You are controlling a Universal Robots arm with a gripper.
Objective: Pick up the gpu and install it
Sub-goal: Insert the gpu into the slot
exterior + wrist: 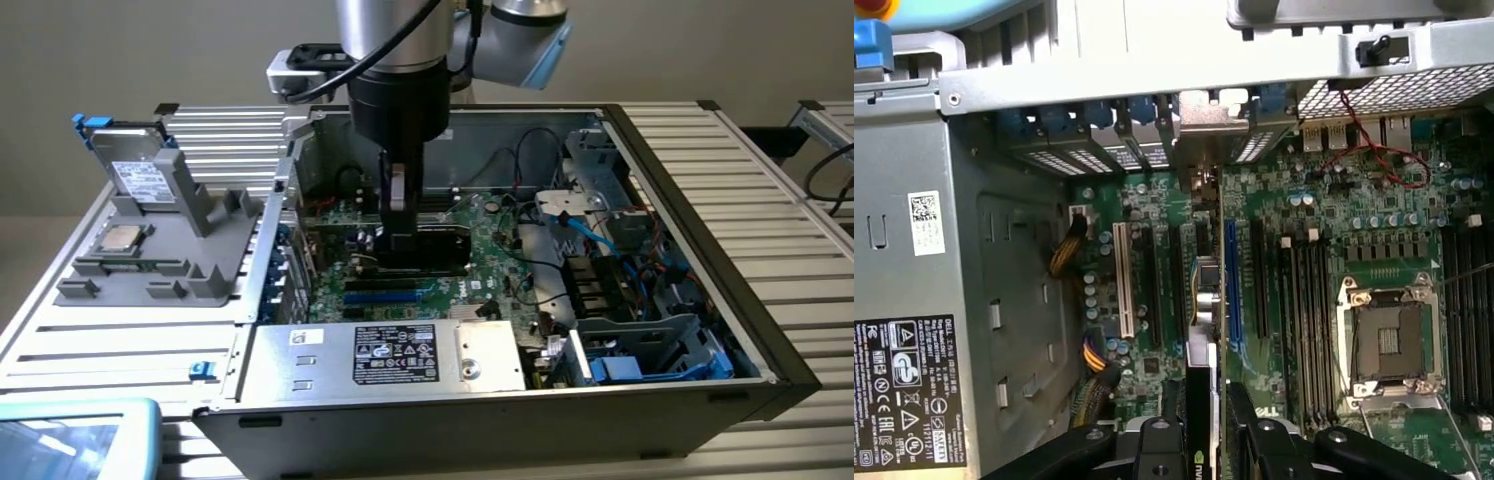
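Centre of the exterior view: open computer case (694, 180), with the motherboard (501, 270) on its floor and the power supply (387, 355) at lower frame. I see the gripper (400, 235) inside the case, clamped on the gpu (1203, 330). The card hangs edge-on straight below the fingers (1159, 445), long axis toward the rear slot covers (1124, 150). The blue slot (1231, 290) is just beside it; can't tell if they're touching.

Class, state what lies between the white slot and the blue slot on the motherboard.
In the wrist view: black slots, with the gpu edge-on over them.
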